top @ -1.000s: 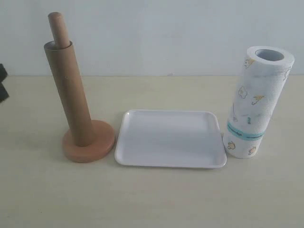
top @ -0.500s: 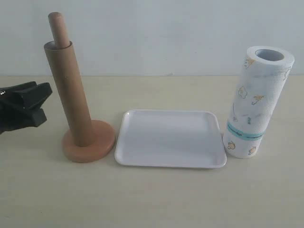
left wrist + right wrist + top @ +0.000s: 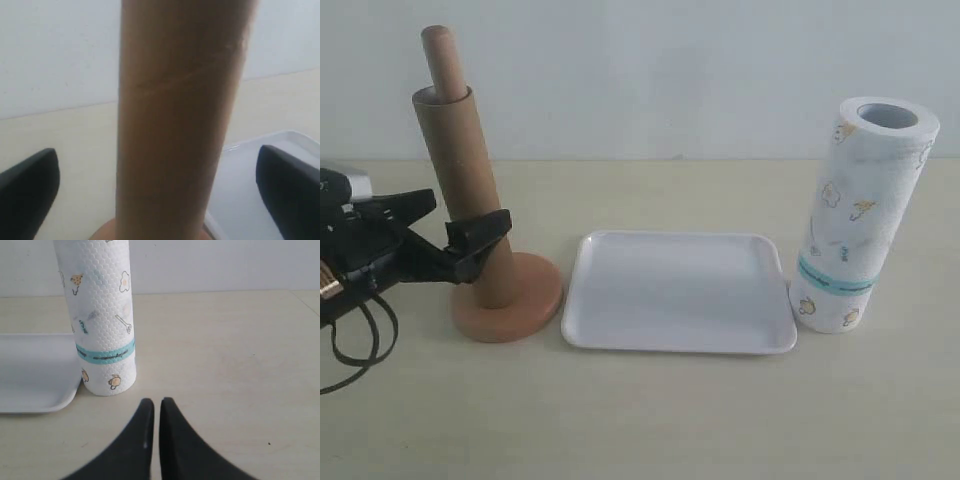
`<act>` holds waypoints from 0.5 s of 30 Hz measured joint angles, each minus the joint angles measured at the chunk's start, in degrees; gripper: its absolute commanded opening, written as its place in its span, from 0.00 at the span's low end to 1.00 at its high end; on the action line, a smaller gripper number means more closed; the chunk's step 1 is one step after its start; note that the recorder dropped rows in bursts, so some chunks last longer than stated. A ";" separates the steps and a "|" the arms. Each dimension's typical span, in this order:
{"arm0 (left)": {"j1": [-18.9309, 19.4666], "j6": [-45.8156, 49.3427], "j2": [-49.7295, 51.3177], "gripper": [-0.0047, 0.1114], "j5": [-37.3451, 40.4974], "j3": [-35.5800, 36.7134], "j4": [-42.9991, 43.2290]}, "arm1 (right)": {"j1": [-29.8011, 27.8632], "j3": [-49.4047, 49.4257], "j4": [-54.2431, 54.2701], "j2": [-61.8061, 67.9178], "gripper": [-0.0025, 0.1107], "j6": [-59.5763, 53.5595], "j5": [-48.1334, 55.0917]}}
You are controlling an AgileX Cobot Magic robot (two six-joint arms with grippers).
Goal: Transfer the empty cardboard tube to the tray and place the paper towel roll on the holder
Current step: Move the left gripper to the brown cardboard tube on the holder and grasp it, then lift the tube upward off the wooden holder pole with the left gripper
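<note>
The brown cardboard tube (image 3: 462, 190) stands over the pole of the wooden holder (image 3: 507, 303), whose rounded top (image 3: 439, 60) sticks out above it. My left gripper (image 3: 455, 236) is open around the tube's lower half, one finger on each side. In the left wrist view the tube (image 3: 180, 120) fills the middle between the two spread fingers (image 3: 27, 192). The white tray (image 3: 678, 292) lies flat in the centre. The printed paper towel roll (image 3: 860, 215) stands upright at the tray's right end. My right gripper (image 3: 156, 407) is shut, raised above the table, a short way from the roll (image 3: 100, 315).
A pale wall runs behind the beige table. A black cable (image 3: 350, 345) loops under the left arm at the left edge. The tray's corner (image 3: 35, 375) lies beside the roll in the right wrist view.
My left gripper has come in from the left edge and now straddles the cardboard tube, open. The tube, holder, tray and roll have not moved.
</note>
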 measured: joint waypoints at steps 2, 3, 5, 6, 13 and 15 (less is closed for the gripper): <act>0.00 -1.73 1.75 0.99 -0.24 -2.04 2.01 | 0.00 0.00 0.00 0.00 0.06 0.00 0.00; 0.00 -2.41 2.46 0.98 -0.22 -3.11 2.62 | 0.00 0.00 0.00 0.00 0.06 0.00 0.00; 0.00 -2.78 2.97 0.89 -0.06 -4.16 3.01 | 0.00 0.00 0.00 0.00 0.06 0.00 0.00; 0.00 -2.87 3.07 0.74 0.24 -4.47 3.01 | 0.00 0.00 0.00 0.00 0.06 0.00 0.00; 0.00 -3.21 3.07 0.08 0.59 -4.93 3.24 | 0.00 0.00 0.00 0.00 0.06 0.00 0.00; 0.00 -3.21 3.07 0.08 0.14 -4.93 3.70 | 0.00 0.00 0.00 0.00 0.06 0.00 0.00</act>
